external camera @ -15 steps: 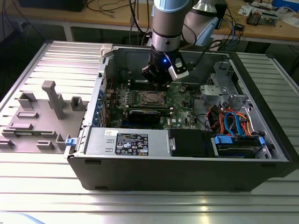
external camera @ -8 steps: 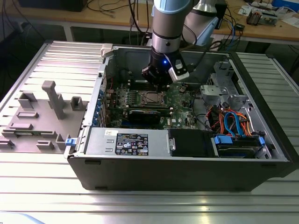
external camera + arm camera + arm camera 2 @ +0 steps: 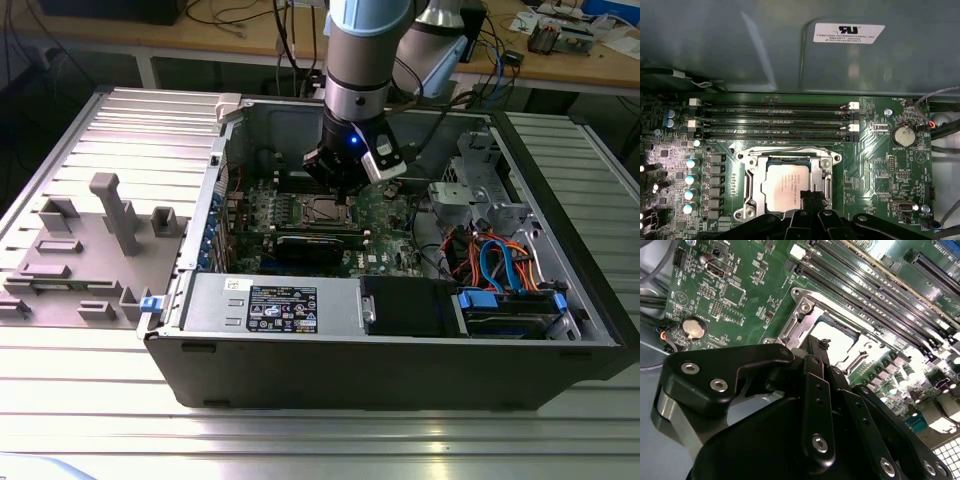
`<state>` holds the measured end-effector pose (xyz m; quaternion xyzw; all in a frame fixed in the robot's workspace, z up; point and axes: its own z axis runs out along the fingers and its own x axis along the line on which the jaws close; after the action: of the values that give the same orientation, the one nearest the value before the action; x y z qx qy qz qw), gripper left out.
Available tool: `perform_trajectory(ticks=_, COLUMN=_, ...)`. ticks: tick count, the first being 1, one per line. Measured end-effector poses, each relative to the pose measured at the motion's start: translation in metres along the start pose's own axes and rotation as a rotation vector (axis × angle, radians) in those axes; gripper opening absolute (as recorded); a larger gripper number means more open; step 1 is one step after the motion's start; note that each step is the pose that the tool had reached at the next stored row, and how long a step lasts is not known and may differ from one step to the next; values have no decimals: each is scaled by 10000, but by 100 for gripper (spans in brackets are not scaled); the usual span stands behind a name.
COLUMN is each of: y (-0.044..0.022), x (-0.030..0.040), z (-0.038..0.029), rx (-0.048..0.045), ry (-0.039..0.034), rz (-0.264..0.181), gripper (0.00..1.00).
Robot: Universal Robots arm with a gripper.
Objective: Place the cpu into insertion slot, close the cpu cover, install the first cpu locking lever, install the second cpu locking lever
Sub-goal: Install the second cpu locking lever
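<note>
The cpu [image 3: 787,184] lies flat in the insertion slot [image 3: 836,158] on the green board, silver top up. The cpu cover [image 3: 754,175], a silver frame, lies down around it with the chip showing through its window. My gripper [image 3: 809,196] hangs just above the chip's near edge, its black fingers pressed together with nothing between them. In the second wrist view the gripper [image 3: 823,346] tapers to one tip over the cpu [image 3: 840,340] and the cpu cover [image 3: 801,315]. In the exterior view the gripper [image 3: 340,188] stands right over the insertion slot [image 3: 325,210]. The locking levers run along the sides of the cpu cover.
Long black memory slots [image 3: 775,120] run beside the socket, and a coin battery [image 3: 901,135] sits further along the board. A long black card [image 3: 318,243] lies in front of the socket. Drive bays with cables [image 3: 500,265] fill the case's right side. A grey fixture [image 3: 100,240] stands outside it.
</note>
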<state>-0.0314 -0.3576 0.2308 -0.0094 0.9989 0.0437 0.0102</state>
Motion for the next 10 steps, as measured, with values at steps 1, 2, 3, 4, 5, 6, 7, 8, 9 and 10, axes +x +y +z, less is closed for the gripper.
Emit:
perform_trajectory(ticks=1, y=0, x=-1, z=-22, rx=-2, ry=0, rz=-1, gripper=11)
perform_trajectory(ticks=2, y=2, x=-2, z=-54, rx=-2, ry=-1, rz=-1, gripper=11)
perform_trajectory(ticks=3, y=4, x=-2, z=-77, rx=-3, ry=-1, rz=-1, gripper=11)
perform_trajectory(ticks=4, y=6, x=-3, z=-104, rx=-3, ry=-1, rz=-1, gripper=11)
perform_trajectory(ticks=5, y=6, x=-3, z=-118, rx=-3, ry=-1, rz=-1, gripper=11)
perform_trajectory(ticks=6, y=0, x=-4, z=-118, rx=-6, ry=-2, rz=-4, gripper=11)
perform_trajectory(ticks=7, y=-20, x=-3, z=-121, rx=-6, ry=-1, rz=-2, gripper=11)
perform_trajectory(ticks=8, y=-54, x=-2, z=-124, rx=-9, ry=-1, rz=-2, gripper=11)
perform_trajectory(ticks=9, y=-85, x=-1, z=-126, rx=-11, ry=-1, rz=-2, gripper=11)
perform_trajectory(ticks=10, y=-100, x=-1, z=-127, rx=-12, ry=-1, rz=-2, gripper=11)
